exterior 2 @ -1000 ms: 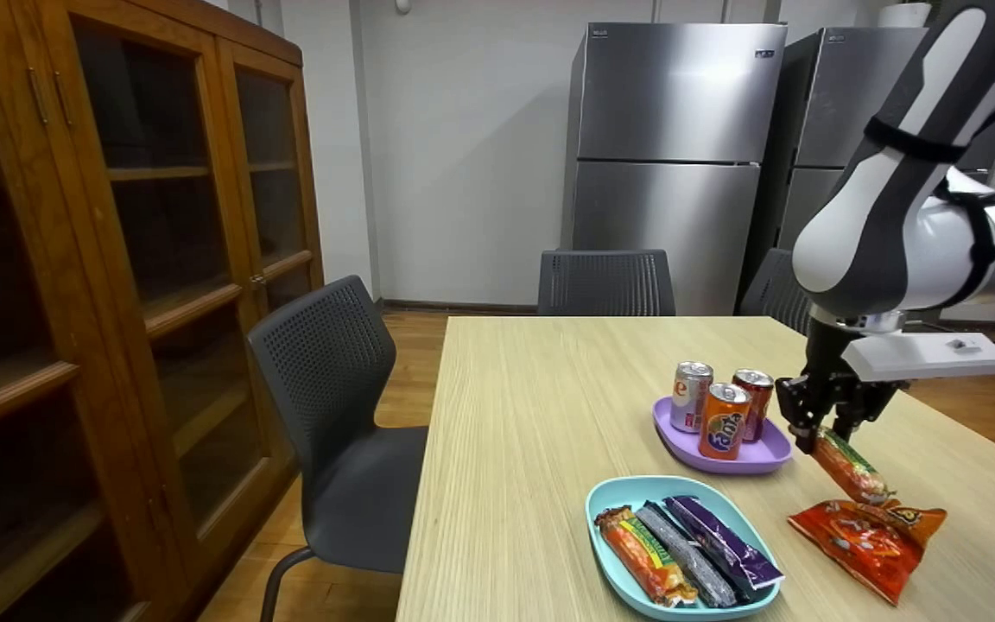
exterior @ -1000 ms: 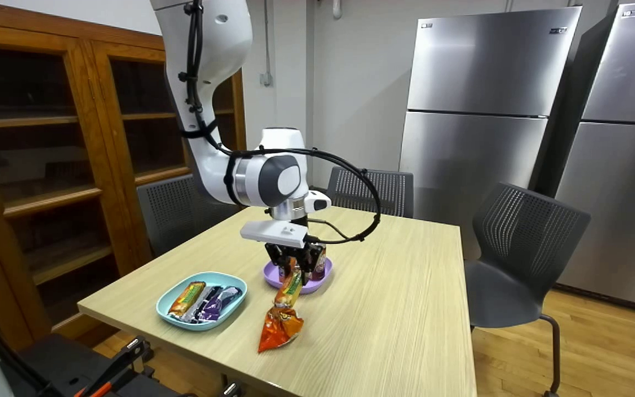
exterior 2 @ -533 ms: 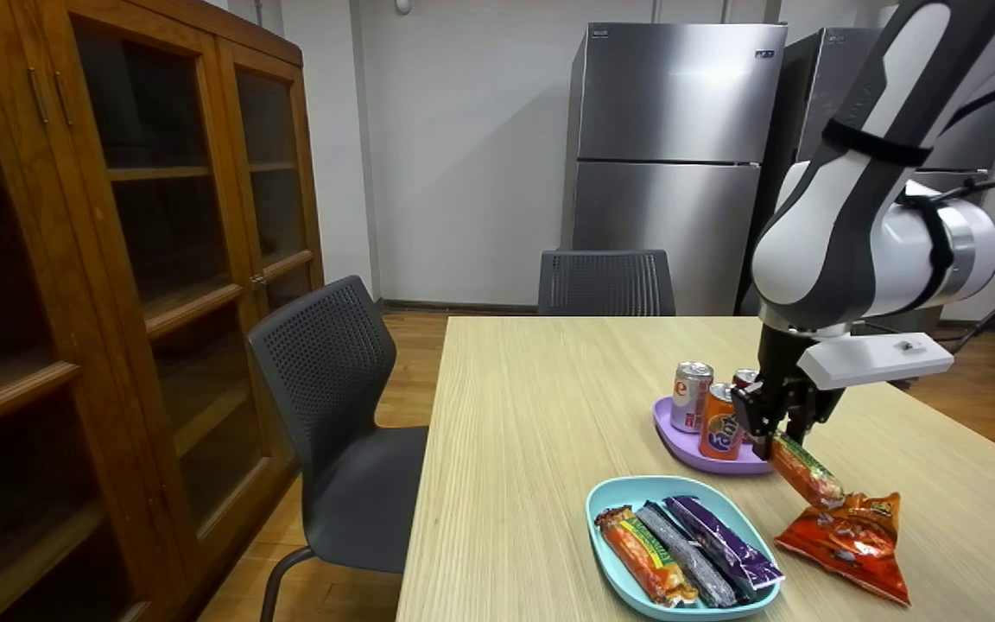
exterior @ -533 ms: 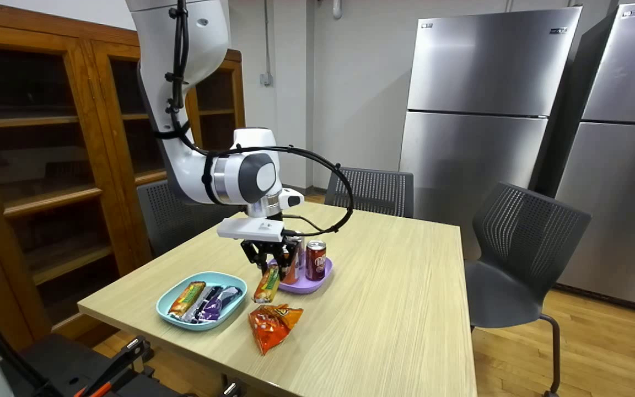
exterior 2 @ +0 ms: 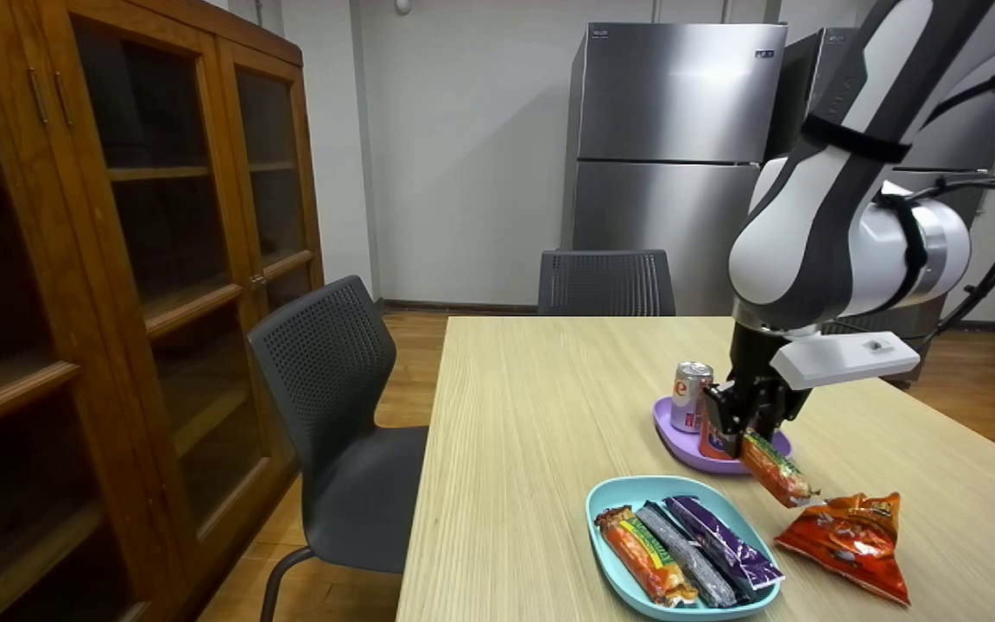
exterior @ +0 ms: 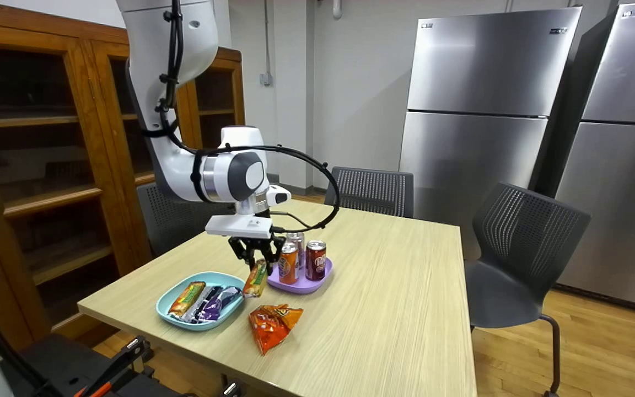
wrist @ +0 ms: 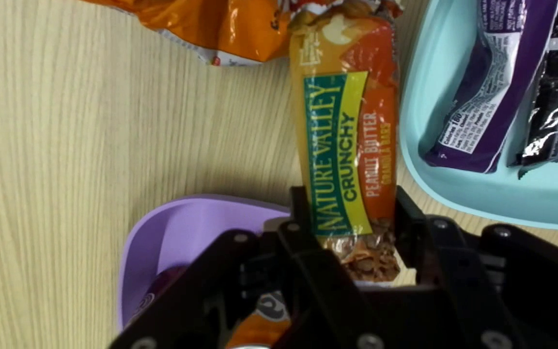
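My gripper [wrist: 349, 208] is shut on an orange and green granola bar [wrist: 342, 126], fingers on its two long sides near one end. In both exterior views the bar [exterior: 255, 280] [exterior 2: 776, 471] hangs tilted from the gripper [exterior: 258, 263] [exterior 2: 744, 439], above the table. It is between a turquoise tray [exterior: 161, 305] and a purple plate [exterior: 309, 287]. The tray holds a similar granola bar [exterior 2: 646, 557], a silver-black wrapped bar [exterior 2: 687, 553] and a purple wrapped bar [exterior 2: 722, 537]. An orange-red snack bag [exterior: 274, 326] lies on the table by the held bar.
The purple plate carries an orange can [exterior: 289, 266], a dark red can [exterior: 316, 260] and a silver can [exterior 2: 691, 396], close beside the gripper. Dark chairs [exterior: 521, 242] stand round the wooden table [exterior: 389, 309]. A wooden cabinet [exterior 2: 143, 302] and steel refrigerators [exterior 2: 666, 173] stand behind.
My gripper has moved left in both exterior views with the granola bar held, from over the snack bag to beside the turquoise tray. The snack bag has shifted slightly and lies apart.
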Available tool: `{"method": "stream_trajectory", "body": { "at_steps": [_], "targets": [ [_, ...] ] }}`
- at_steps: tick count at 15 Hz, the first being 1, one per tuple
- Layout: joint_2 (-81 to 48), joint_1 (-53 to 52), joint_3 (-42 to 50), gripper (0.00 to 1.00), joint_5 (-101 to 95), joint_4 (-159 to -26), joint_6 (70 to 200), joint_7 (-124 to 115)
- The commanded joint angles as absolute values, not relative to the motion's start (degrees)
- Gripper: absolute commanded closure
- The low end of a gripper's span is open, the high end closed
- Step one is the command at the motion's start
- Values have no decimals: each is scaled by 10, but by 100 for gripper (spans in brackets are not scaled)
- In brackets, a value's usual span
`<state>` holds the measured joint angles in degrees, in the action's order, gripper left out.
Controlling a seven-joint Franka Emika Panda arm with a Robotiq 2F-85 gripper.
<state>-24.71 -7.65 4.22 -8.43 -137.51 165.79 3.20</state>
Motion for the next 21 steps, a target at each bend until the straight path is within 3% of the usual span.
{"method": "stream_trajectory", "body": {
  "at_steps": [1,21],
  "targets": [
    [-230,-78,26,82,-95,-1383,1658,29],
    [-235,-91,-70,82,-85,-1401,1658,60]
  ]
}}
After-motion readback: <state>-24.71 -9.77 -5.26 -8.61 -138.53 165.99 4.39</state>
